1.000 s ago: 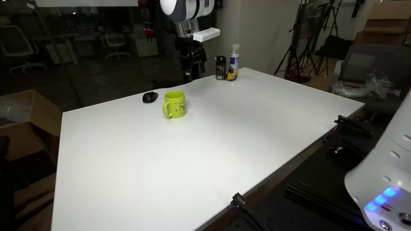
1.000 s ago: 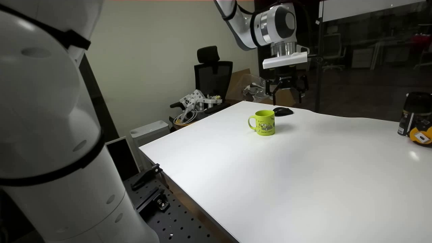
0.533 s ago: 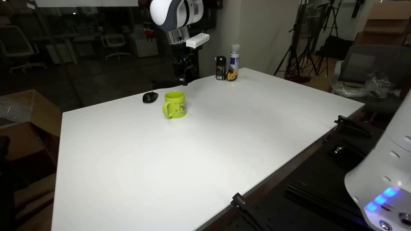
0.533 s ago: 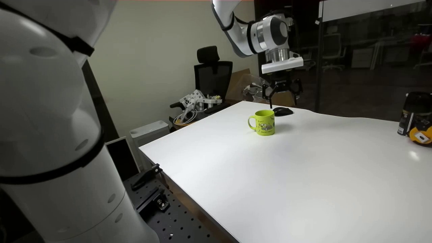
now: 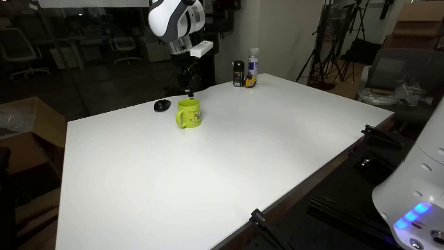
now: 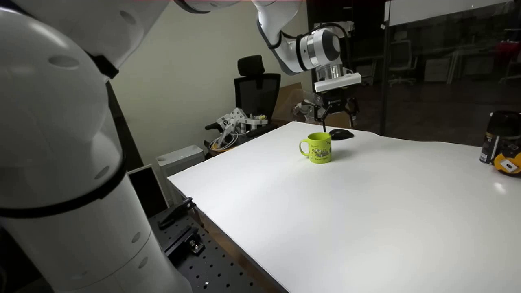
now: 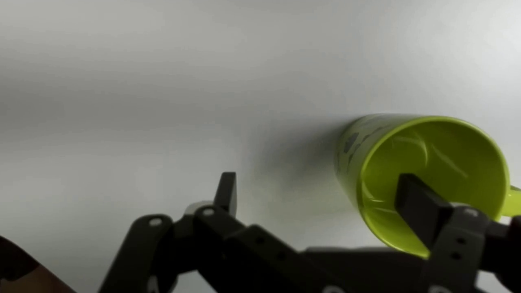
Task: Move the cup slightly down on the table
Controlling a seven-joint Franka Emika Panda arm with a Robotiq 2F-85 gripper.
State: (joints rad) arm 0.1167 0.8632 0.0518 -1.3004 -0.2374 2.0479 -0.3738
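Yellow-green mug upright on the surface, 3 o'clock in wrist view; jaws spread wide, gripping nothing, presumably to straddle its wall

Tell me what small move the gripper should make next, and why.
I'd probably shift the open gripper toward the handle of the cup: in the wrist view, one finger overlaps the cup's mouth while the other shows against the table, so they look off-centre.

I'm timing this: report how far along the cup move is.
Done: gripper open near the upright cup. In hand, apparently: alignment; one finger overlaps its mouth in the wrist view. Left, likely: gripping it, as nothing is held, then shifting it slightly down the table.
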